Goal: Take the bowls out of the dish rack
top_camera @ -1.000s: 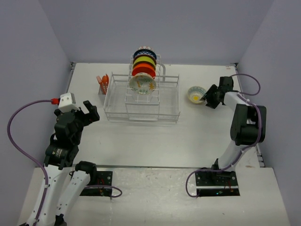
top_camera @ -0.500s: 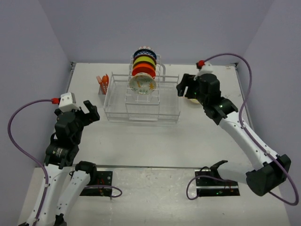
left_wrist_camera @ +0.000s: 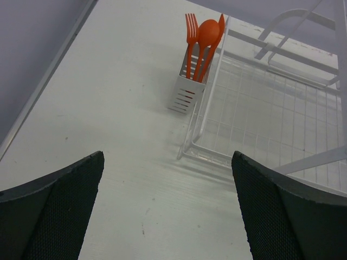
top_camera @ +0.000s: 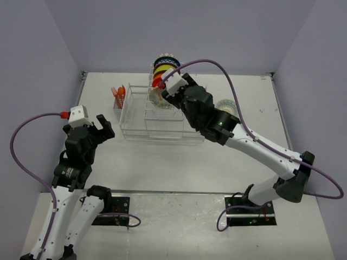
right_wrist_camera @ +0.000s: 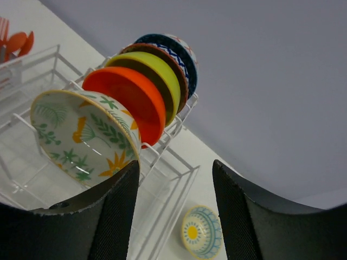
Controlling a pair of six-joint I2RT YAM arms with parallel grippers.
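Five bowls stand on edge in the upright slots of the white dish rack point(top_camera: 162, 138): cream floral point(right_wrist_camera: 81, 135), orange-red point(right_wrist_camera: 130, 103), yellow-green point(right_wrist_camera: 154, 76), brown and dark blue patterned point(right_wrist_camera: 181, 57). In the top view the dark blue bowl point(top_camera: 166, 60) is at the back, and my right arm partly hides the front ones. My right gripper point(right_wrist_camera: 174, 168) is open and empty, just right of the cream bowl; in the top view it point(top_camera: 162, 91) is over the rack. My left gripper point(left_wrist_camera: 167, 157) is open and empty over bare table, left of the rack point(left_wrist_camera: 260, 108).
A cream bowl with blue pattern and yellow centre point(right_wrist_camera: 200, 232) sits on the table right of the rack, also seen from above point(top_camera: 227, 105). A small cup of orange utensils point(left_wrist_camera: 187, 89) hangs at the rack's far left corner point(top_camera: 118, 97). Walls enclose the table.
My right arm has swung from the bowl on the table at the right, leftward over the rack, to beside the standing bowls. The left arm has not moved.
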